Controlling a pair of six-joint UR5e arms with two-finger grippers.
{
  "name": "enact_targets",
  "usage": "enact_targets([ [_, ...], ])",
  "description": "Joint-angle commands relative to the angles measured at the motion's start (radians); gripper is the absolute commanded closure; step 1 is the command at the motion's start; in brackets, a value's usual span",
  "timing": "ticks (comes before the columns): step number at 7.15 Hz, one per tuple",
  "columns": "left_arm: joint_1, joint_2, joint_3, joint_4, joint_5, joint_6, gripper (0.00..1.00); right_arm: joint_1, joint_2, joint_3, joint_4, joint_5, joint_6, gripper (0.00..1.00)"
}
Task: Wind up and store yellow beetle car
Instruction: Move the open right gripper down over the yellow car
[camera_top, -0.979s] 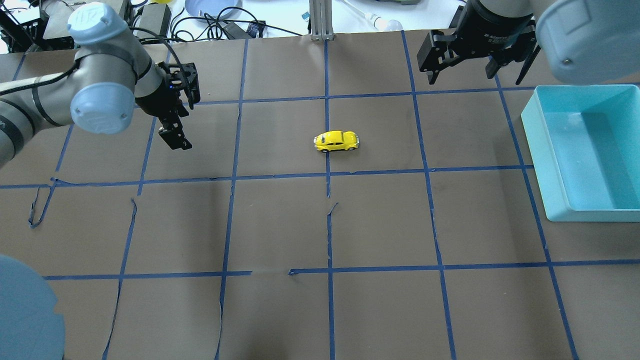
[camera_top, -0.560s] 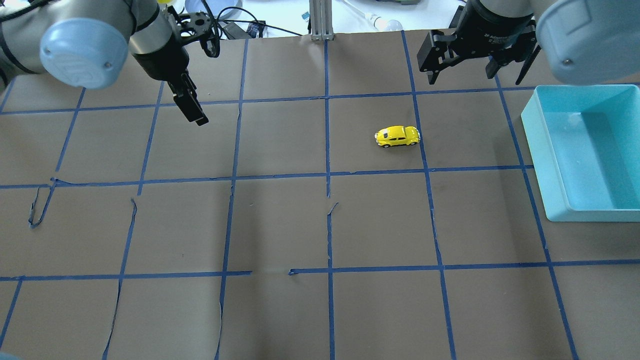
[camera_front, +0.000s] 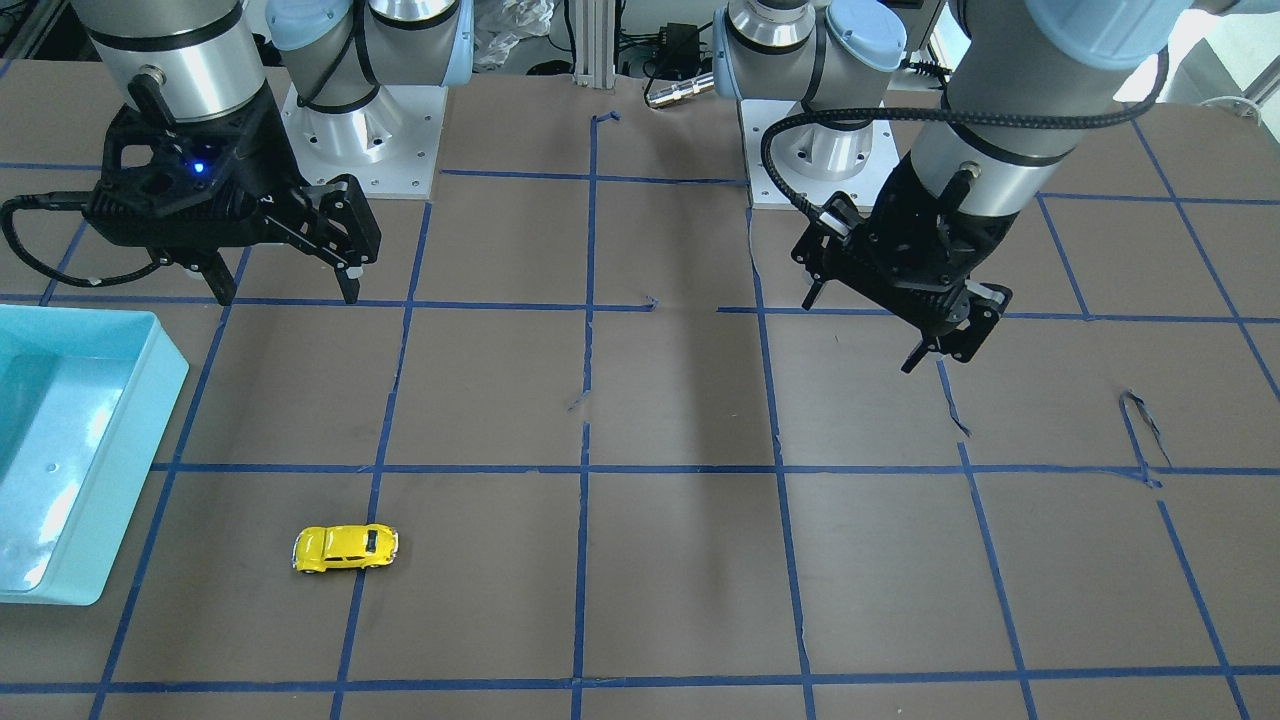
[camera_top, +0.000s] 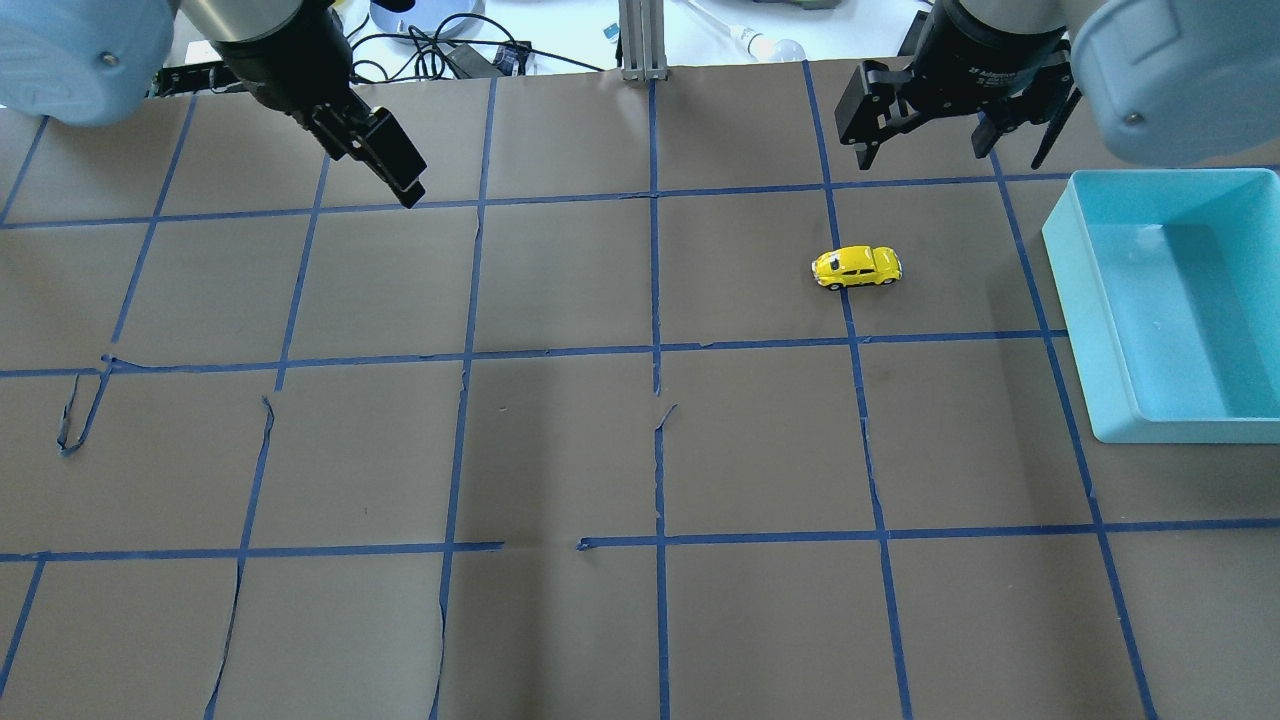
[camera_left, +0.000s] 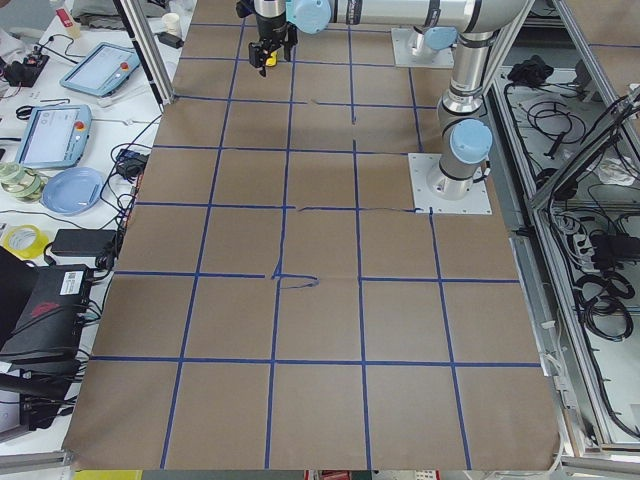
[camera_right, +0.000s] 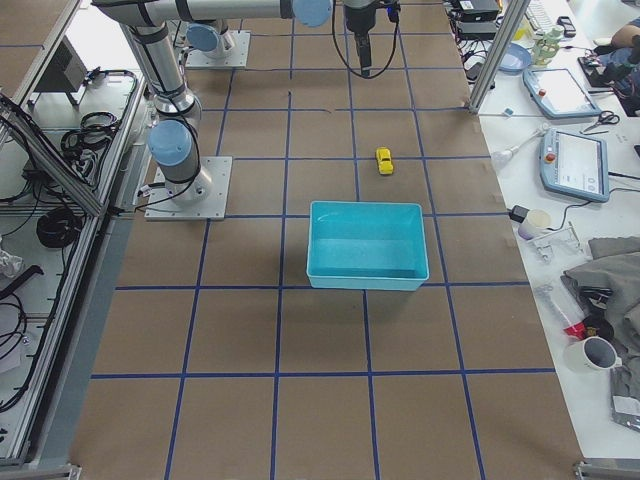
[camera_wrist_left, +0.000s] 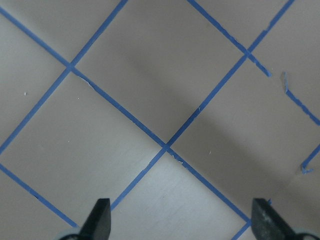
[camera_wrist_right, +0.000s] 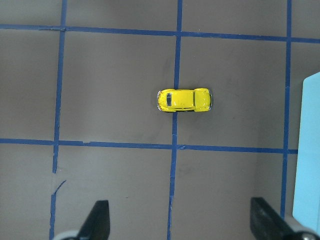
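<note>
Yellow beetle car (camera_top: 857, 267) is rolling closer to the teal bin (camera_top: 1092, 330); the left gripper (camera_wrist_left: 182, 216) is retreating, fingers spread and empty, the right gripper (camera_wrist_right: 180, 216), also open and empty, is holding still.

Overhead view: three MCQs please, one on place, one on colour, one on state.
1. Relative to the bin, the yellow beetle car is: A inside; B outside, on the table; C on the rim.
2. Bin colour: A red; B turquoise; C white.
3. Right end effector: A shut on the car; B shut, empty; C open, empty.

Key: B, the car stands on the brown table short of the bin. B, the bin walls are turquoise. C, the fingers are spread with nothing between them.
</note>
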Motion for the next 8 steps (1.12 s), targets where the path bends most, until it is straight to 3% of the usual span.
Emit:
enact_targets([
  [1, 0.007, 0.072, -0.095, 0.013, 0.032, -0.347, 0.0, -0.021, 0.013, -0.003, -0.002, -0.003, -0.208, 0.0],
  [2, 0.01, 0.091, -0.116, 0.054, 0.069, -0.4, 0.0, -0.051, 0.034, 0.003, -0.014, -0.002, -0.462, 0.0],
  [4, 0.009, 0.097, -0.119, 0.097, 0.075, -0.445, 0.0, -0.119, 0.137, 0.005, -0.031, 0.0, -0.796, 0.0],
  [7, 0.01, 0.105, -0.119, 0.097, 0.072, -0.445, 0.0, -0.125, 0.324, 0.002, -0.201, -0.012, -1.158, 0.0],
  [8, 0.01, 0.105, -0.12, 0.097, 0.074, -0.444, 0.0, -0.125, 0.361, 0.023, -0.253, -0.012, -1.191, 0.0],
])
